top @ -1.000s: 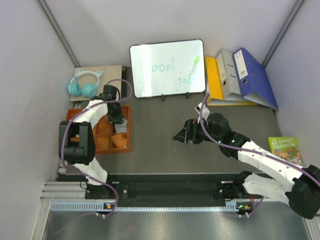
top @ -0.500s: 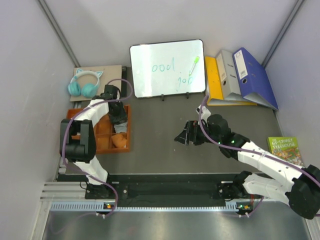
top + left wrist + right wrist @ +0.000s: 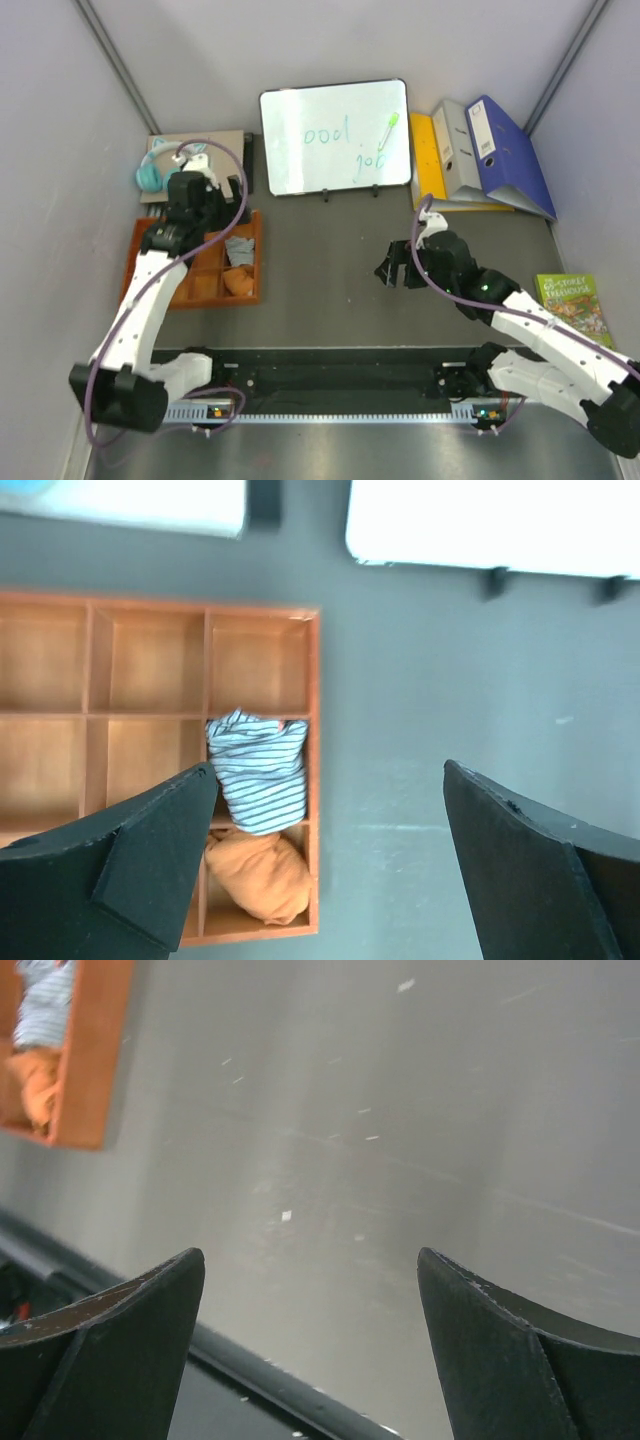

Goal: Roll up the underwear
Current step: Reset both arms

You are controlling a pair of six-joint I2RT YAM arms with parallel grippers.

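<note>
Two rolled pieces of underwear lie in the orange tray at the left. The grey-and-white striped roll fills a right-column compartment, and the rust-orange roll sits in the one just nearer. My left gripper hovers high above the tray's far end, open and empty. From the left wrist, the striped roll and orange roll show between the spread fingers of the left gripper. My right gripper stands open over the bare table middle, holding nothing.
A whiteboard stands at the back centre, teal headphones on a board at the back left. Binders lean at the back right, and a book lies at the right edge. A black rail runs along the near edge.
My left gripper opened, let go of the striped roll in its compartment and rose back away from the tray. The right arm shifted slightly to the right.
</note>
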